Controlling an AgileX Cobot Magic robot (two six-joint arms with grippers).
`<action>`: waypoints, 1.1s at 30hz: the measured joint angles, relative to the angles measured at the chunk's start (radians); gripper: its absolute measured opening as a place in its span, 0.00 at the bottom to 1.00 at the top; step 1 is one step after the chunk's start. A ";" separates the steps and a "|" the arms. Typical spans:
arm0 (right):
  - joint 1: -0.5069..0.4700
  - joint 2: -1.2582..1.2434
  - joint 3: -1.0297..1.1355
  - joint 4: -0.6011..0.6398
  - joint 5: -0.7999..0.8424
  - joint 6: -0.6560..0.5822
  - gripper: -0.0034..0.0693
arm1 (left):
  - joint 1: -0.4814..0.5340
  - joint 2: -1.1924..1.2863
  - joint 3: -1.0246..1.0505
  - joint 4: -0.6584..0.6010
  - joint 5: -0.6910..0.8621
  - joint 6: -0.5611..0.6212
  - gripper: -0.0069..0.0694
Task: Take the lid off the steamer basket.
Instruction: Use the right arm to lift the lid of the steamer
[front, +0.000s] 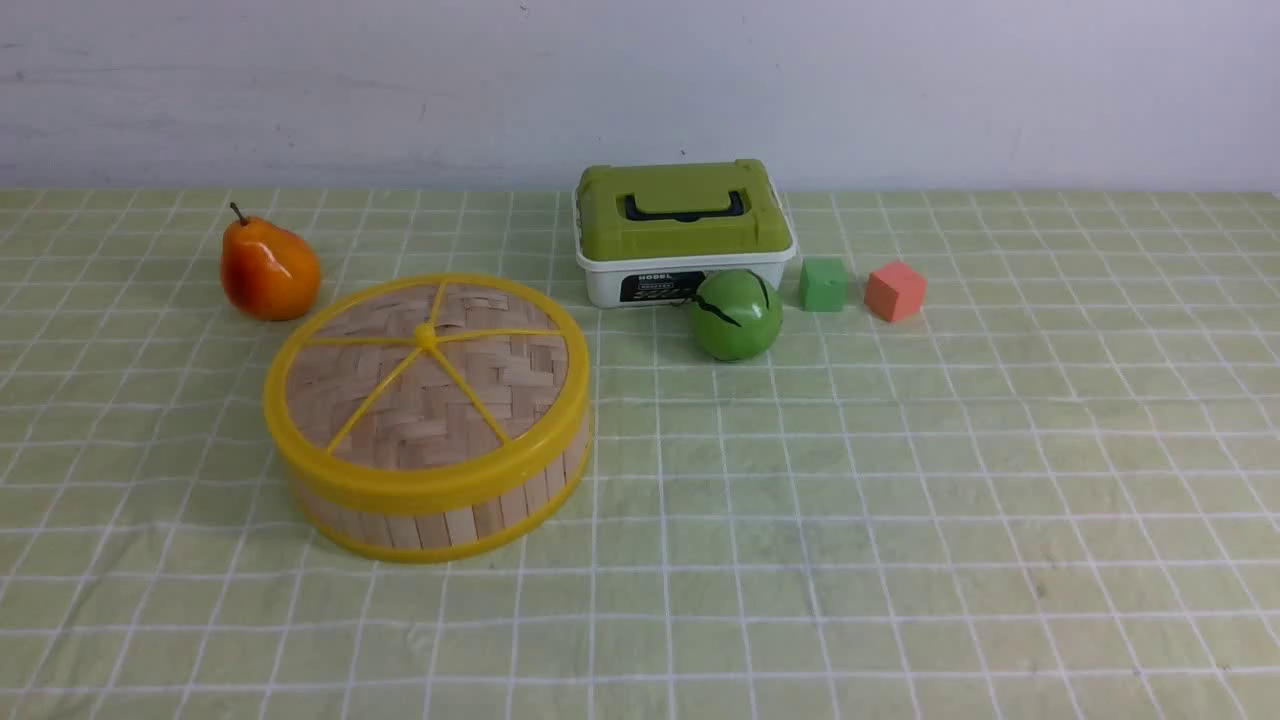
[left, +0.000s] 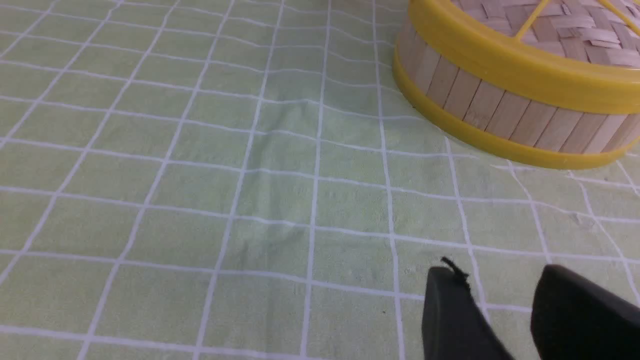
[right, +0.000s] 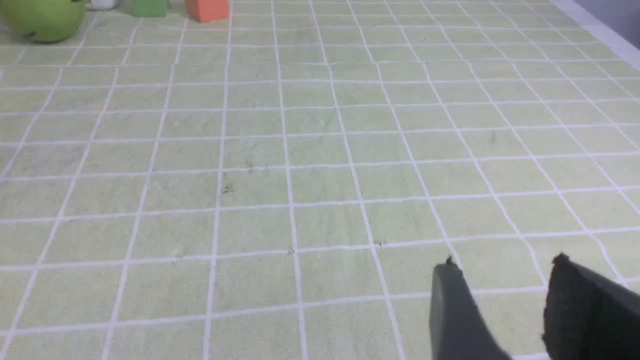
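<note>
The round steamer basket, with its bamboo-slat wall and yellow plastic rims, sits on the tabletop. That's covered in a pale green cloth with a white grid. In the front view the basket is toward the robot's left. The flat woven-bamboo lid has a thick yellow rim and five yellow spokes running to a little centre knob. It's seated squarely on top of the basket, so the thing is closed.

Left claw: the left wrist view shows two dark fingers spread apart with only cloth between them, pinching nothing. It hangs over bare cloth near the basket's wall and isn't touching it.

Right claw: same deal, fingers parted with just cloth in the gap, over an open stretch of the grid. The green fruit and both cubes show well away at the far edge of that view.

Other stuff:
- A glossy orange pear is just behind the basket on its left.
- A white plastic box with an olive-green top and black handle sits near the back.
- A round green fruit is right in front of the box. Can't tell if they touch.
- A small green cube and a salmon-orange cube sit to the fruit's right, close together but apart.
</note>
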 joint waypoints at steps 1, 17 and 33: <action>0.000 0.000 0.000 0.000 0.000 0.000 0.38 | 0.000 0.000 0.000 0.000 0.000 0.000 0.40; 0.000 0.000 0.000 0.000 0.000 0.000 0.38 | 0.000 0.000 0.000 0.000 0.000 0.000 0.40; 0.000 0.000 0.000 -0.024 0.000 0.000 0.38 | 0.000 0.000 0.000 0.000 0.000 0.000 0.40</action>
